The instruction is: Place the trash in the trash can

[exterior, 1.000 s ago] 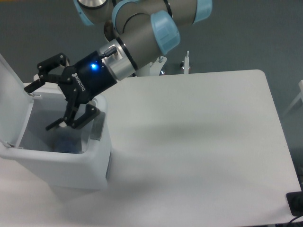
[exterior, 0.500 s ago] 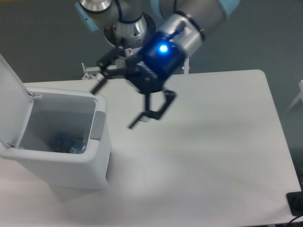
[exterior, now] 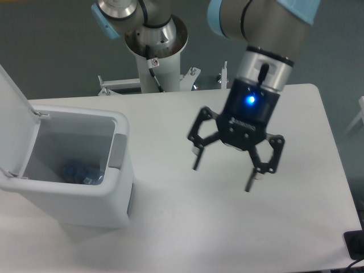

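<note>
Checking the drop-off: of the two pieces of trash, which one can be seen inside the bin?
The crushed bottle, blue-tinged, lying at the bottom of the open trash can. No white wrapper shows anywhere. The open gripper is empty.

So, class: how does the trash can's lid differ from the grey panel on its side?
The lid is white; the grey panel is darker. The lid is large and stands flipped up at the can's left edge; the panel is a small strip set into the right wall. Both belong to the trash can.

gripper swung away from trash can — now over mid-table, fingers spread, pointing down — nothing held
</note>
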Controlling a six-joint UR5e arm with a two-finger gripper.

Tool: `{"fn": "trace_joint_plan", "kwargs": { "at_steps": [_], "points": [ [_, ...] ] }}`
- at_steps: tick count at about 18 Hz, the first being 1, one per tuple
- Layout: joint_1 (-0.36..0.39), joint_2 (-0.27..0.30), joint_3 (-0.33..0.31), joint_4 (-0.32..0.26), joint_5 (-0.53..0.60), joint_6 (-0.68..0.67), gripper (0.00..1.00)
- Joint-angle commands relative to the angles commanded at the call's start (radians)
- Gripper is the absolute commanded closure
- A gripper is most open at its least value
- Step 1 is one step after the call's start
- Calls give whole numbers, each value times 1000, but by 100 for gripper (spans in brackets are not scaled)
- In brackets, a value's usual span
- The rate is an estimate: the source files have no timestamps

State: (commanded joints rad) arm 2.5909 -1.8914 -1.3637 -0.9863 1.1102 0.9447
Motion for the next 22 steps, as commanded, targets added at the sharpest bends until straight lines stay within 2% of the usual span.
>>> {"fn": "trace_joint_plan", "kwargs": {
  "at_steps": [3,8,13,22],
  "points": [
    [57,0,-11,-73,82,64,0],
    [98,5,2,-218,198,224,0],
    [117,1,-29,-247,273,383,0],
    [123,-2,-72,-282,464,479,0]
  ]
}}
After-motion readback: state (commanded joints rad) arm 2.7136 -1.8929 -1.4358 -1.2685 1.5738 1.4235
